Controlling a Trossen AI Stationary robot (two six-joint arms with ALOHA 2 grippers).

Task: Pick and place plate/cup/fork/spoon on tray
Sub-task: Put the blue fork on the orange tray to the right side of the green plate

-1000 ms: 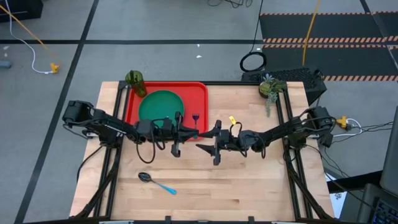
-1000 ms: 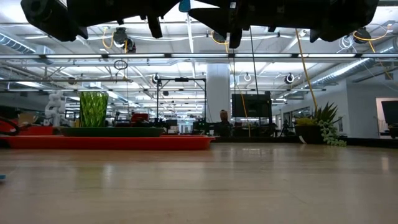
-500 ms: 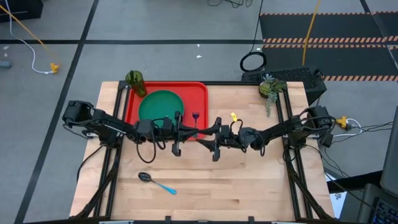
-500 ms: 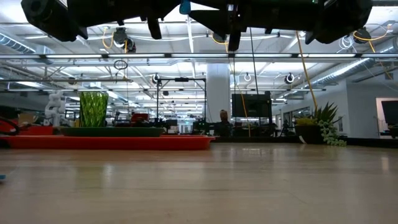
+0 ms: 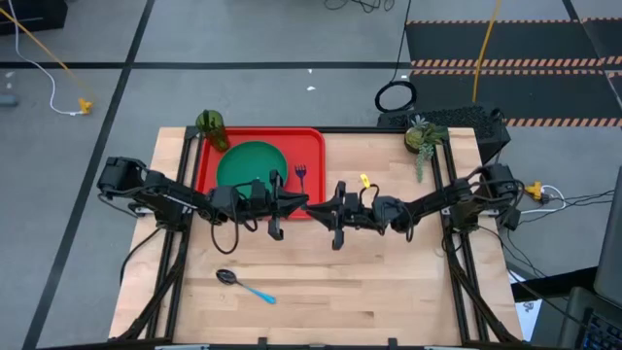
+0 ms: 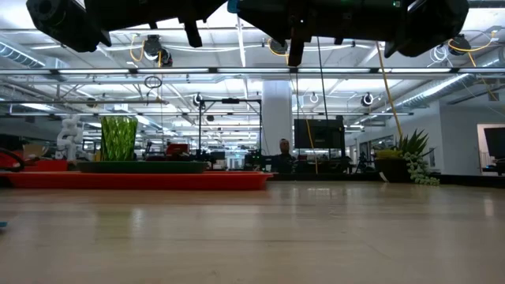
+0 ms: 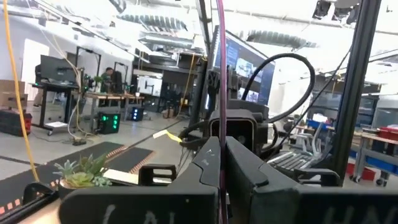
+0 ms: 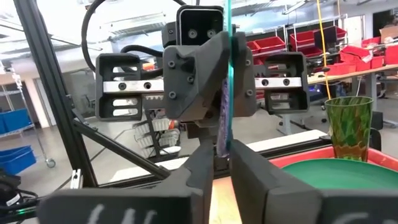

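The fork stands roughly upright between my two grippers, tined head up, by the red tray's right rim. Its blue handle end hangs below them. My left gripper is shut on it. My right gripper faces it from the right. Its fingers stand close on either side of the fork with a narrow gap. The dark green plate lies on the tray. The cup stands at the tray's far left corner. The spoon lies on the wood near the front. My left gripper pinches the fork's stem below the tined head between its two fingers. The fingers lie level, coming from the table's left, across the fork. The fork is lifted clear of table and tray, nearly upright, head above the fingers and handle below.
A small potted plant stands at the table's far right corner. Bare wood lies to the right of the tray and along the near side around the spoon. The dark arm frames run along both table sides.
My right gripper has nearly closed its fingers around the fork. The fork's head has shifted slightly toward the far edge, still held by my left gripper.
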